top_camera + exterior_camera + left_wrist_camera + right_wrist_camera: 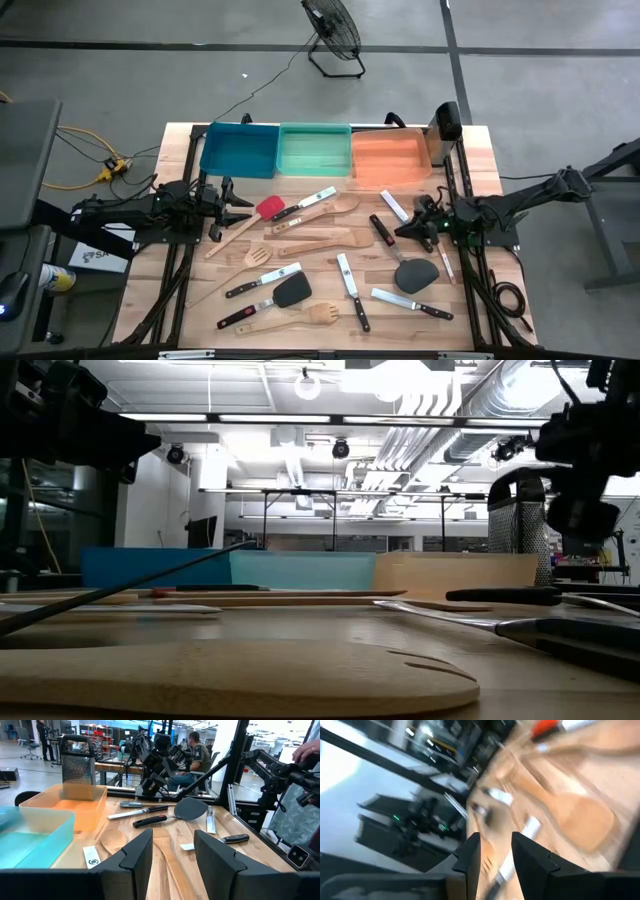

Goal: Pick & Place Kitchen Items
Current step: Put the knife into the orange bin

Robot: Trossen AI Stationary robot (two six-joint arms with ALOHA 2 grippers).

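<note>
Ahead of both claws, your utensils [320,262] lie loose on the table [480,150] | bins [315,150] look empty, nothing placed | left gripper [243,202] parted, empty | right gripper [405,230] narrow gap, holds nothing, above a black-handled knife [382,236].

— How is the left arm held?
— It is stretched in high from the table's left edge, and its left gripper [243,204] is held with fingers [136,855] parted, nothing seen between them.

— And the right arm?
— It is reached in from the right edge, opposite and well apart from the left one. On the right gripper [406,232], a narrow gap is kept between the fingers [470,851].
</note>
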